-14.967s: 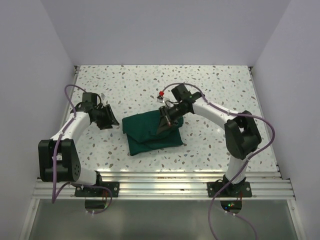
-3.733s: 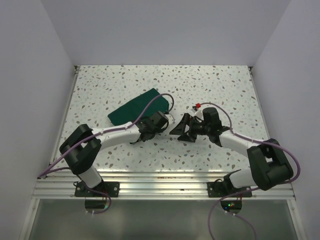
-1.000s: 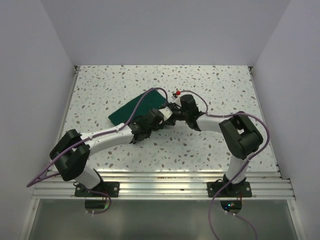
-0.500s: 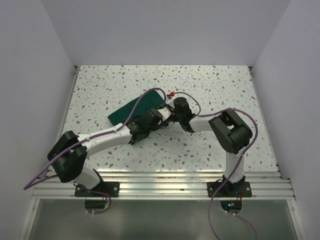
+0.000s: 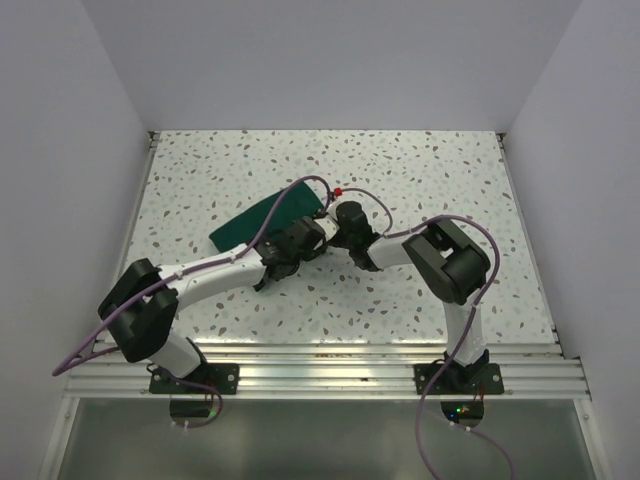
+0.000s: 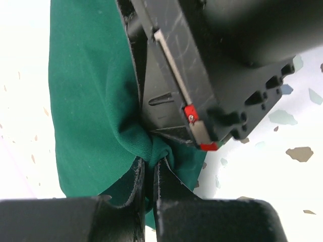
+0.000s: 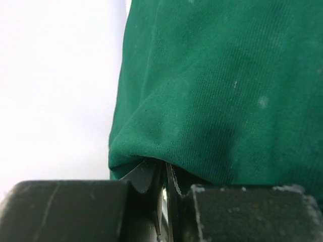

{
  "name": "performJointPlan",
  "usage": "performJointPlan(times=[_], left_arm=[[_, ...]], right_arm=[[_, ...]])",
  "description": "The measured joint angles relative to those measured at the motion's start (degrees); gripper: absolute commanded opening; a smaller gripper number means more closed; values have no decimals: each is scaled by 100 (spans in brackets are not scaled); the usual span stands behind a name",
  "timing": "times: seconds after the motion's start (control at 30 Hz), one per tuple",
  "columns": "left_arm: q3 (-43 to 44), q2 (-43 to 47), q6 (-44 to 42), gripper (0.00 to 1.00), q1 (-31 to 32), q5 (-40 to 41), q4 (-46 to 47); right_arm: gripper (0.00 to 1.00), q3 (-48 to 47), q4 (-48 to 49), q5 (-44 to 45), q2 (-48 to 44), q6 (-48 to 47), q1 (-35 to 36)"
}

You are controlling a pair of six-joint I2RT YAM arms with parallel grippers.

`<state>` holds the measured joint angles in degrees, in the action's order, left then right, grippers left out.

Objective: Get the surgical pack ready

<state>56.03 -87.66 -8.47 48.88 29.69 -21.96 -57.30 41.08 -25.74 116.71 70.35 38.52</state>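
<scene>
While both arms stretched from their bases at the near edge toward the middle of the speckled surface [image 5: 440, 170], we saw their tips meet almost nose to nose. The left end effector [image 5: 300, 238] sat just beside the right end effector [image 5: 336, 222], the two black heads touching or very nearly so. A purple cable [image 5: 283, 203] arched over the left one.

Through the left wrist camera, the left end effector's jaws stood narrow, clamped on a bunched fold of the green cloth [image 6: 86, 101]. Directly ahead of those fingertips, we saw the black body of the right end effector, with small red marks [image 6: 190, 111] on its edge, pressed close against the same fold.

Through the right wrist camera, that end effector's jaws were likewise drawn nearly together. A rolled edge of the cloth was tucked between its fingertips, and the fabric filled most of the view ahead of them.

Beyond and to the left of both end effectors, the cloth lay as a flat, folded rectangle on the surface, set at a slant. Its nearest corner was gathered at the two sets of fingertips. We could not see what lay inside the folds.
</scene>
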Motion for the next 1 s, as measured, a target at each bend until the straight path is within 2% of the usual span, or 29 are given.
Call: performJointPlan(times=[0.03, 0.2, 0.3, 0.33, 0.53, 0.63, 0.77, 1.0], left_arm=[[28, -31, 13, 0, -2, -13, -7], [118, -157, 131, 0, -17, -109, -22], [142, -170, 212, 19, -46, -146, -20], [142, -170, 234, 29, -55, -170, -17], [173, 0, 601, 49, -68, -1016, 101], [175, 273, 804, 51, -254, -1307, 87], [319, 603, 997, 52, -496, -1255, 4], [625, 323, 1196, 52, -501, -999, -4]], right_arm=[[12, 0, -22, 81, 0, -39, 9], [14, -96, -232, 251, 4, -291, 2], [14, -188, -299, 251, 48, -374, -37], [14, -216, -299, 254, 72, -396, -46], [14, -358, -247, 518, 297, -501, -68], [14, -358, -221, 544, 297, -509, -66], [15, -358, -199, 557, 297, -522, -66], [15, -295, -79, 566, 295, -520, -66]])
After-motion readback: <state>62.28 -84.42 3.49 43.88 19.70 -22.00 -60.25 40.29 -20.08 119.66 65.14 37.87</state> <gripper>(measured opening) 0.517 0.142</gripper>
